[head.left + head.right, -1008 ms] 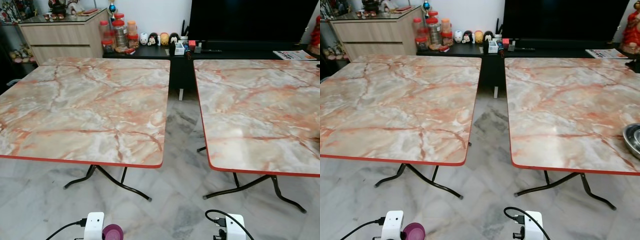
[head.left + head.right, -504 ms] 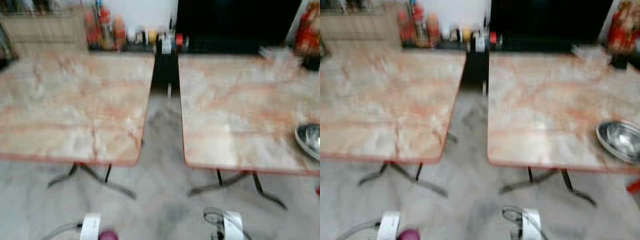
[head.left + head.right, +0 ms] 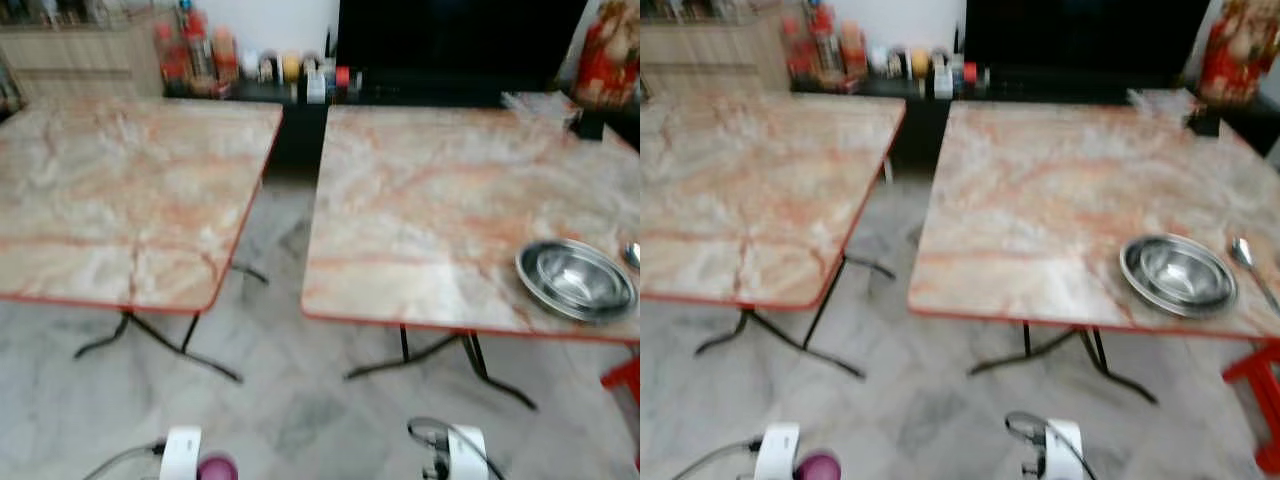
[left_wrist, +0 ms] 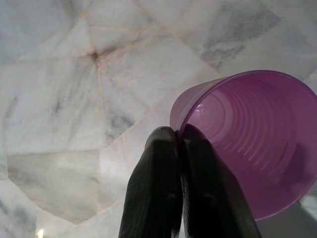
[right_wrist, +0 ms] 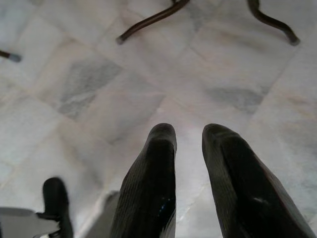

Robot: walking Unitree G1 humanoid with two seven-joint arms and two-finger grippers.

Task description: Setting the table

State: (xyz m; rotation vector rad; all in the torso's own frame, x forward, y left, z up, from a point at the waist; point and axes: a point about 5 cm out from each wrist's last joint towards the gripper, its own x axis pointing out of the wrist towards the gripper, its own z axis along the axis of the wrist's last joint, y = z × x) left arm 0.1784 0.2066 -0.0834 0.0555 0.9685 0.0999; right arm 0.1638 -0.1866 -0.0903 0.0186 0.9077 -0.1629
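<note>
A purple plastic cup (image 4: 257, 144) hangs over the marble floor, its rim pinched by my left gripper (image 4: 179, 135), which is shut on it. From the head the cup (image 3: 217, 468) peeks in at the bottom edge beside my left wrist. My right gripper (image 5: 188, 135) is open and empty, held low above the floor. Two marble-patterned tables with red edges stand ahead, the left table (image 3: 120, 190) bare. On the right table (image 3: 440, 200) near the middle of its front edge sits a steel bowl (image 3: 575, 278), with a spoon (image 3: 1252, 268) just to its right.
A gap of floor (image 3: 280, 240) runs between the two tables, whose black legs (image 3: 160, 350) splay out underneath. Behind them are a dark cabinet with jars and figurines (image 3: 250, 68) and a black screen (image 3: 450, 40); a red stool (image 3: 1260, 400) stands nearer, at the right.
The camera has swung to the right: both tables slid left in view, and the steel bowl and spoon came fully into sight. The grippers keep their hold and pose.
</note>
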